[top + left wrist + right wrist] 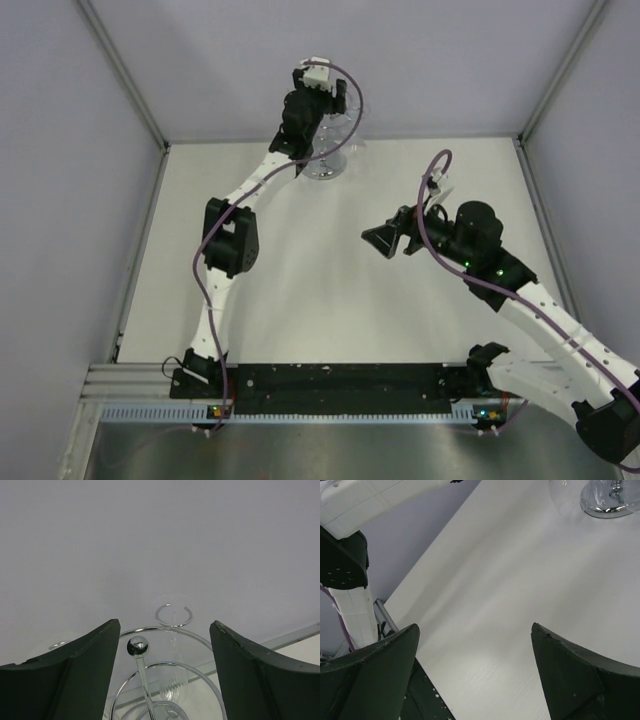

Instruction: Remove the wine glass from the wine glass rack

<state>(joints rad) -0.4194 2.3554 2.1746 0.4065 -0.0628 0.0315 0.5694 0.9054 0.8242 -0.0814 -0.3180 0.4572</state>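
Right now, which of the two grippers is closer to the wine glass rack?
The left gripper: open, it hovers at the top of the wine glass rack. The right gripper, also open, hangs apart over the table.

white table [340, 300], matt surface. wine glass rack [326, 168] stands on its round mirrored base near the far edge, about mid-width. black mounting rail [340, 380] along the near edge.

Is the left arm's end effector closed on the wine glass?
No: the left end effector is open, its fingers wide apart, with the wine glass and wine glass rack untouched between them.
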